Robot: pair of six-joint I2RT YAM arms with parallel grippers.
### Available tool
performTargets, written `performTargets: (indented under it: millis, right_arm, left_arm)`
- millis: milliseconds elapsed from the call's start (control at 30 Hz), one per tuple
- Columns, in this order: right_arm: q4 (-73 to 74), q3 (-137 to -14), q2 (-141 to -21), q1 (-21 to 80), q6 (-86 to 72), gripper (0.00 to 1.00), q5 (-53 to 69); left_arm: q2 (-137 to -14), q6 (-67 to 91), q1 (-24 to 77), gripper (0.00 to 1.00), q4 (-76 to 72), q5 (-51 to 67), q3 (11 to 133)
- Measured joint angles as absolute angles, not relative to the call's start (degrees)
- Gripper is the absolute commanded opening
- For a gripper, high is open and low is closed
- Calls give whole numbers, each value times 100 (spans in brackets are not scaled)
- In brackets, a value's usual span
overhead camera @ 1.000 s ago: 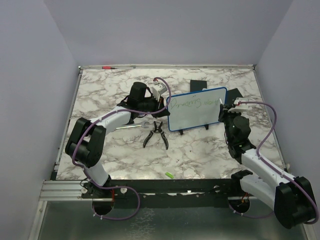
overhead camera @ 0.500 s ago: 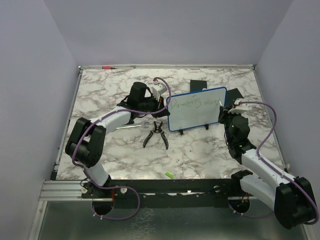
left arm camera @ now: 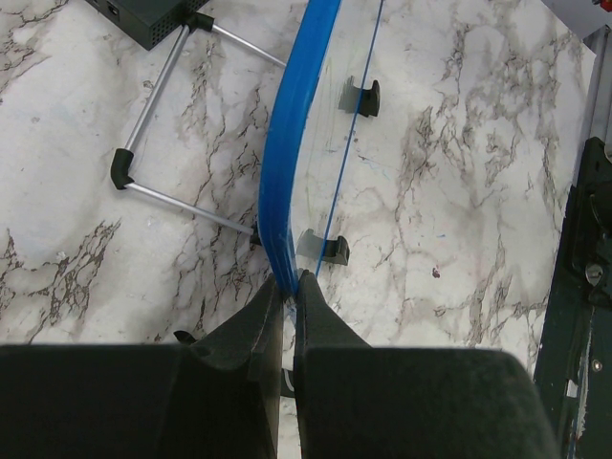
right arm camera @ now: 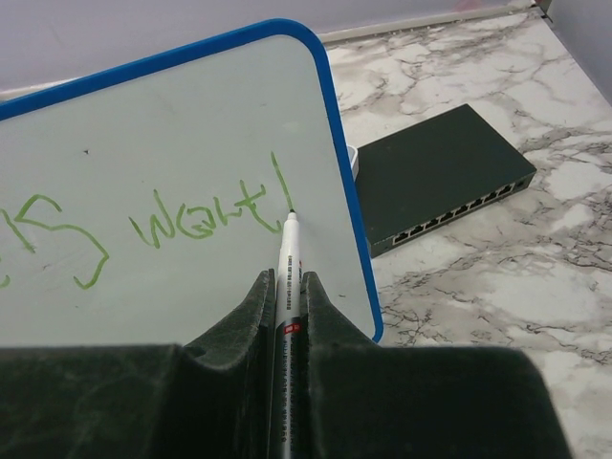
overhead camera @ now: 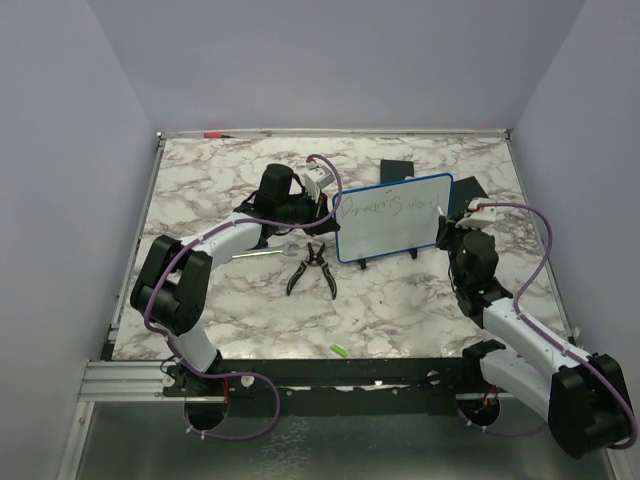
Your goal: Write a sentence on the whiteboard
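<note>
Whiteboard [overhead camera: 395,228] | stands upright on table [overhead camera: 400,300] | light, stiff, slick-faced, likely tips under pen pressure | best held by frame [left arm camera: 287,143] | left gripper [left arm camera: 290,285] pinched shut on frame edge | right gripper [right arm camera: 285,287] clamped on marker [right arm camera: 286,251], tip at sentence [right arm camera: 196,228] end

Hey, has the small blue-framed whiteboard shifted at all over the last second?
No. In the top view the small blue-framed whiteboard keeps its lower left corner just right of the black-handled pliers, exactly as before.
</note>
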State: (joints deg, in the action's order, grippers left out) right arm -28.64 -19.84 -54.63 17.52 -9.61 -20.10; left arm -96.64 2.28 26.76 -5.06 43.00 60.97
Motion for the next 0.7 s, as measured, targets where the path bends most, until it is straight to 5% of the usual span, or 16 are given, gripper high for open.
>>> performTargets:
  millis: [700]
  right_arm:
    - [-2873, -1986, -5419, 1752, -886, 1, -2012]
  left_arm:
    - [-9664, 226, 2676, 0, -504, 4300, 6095]
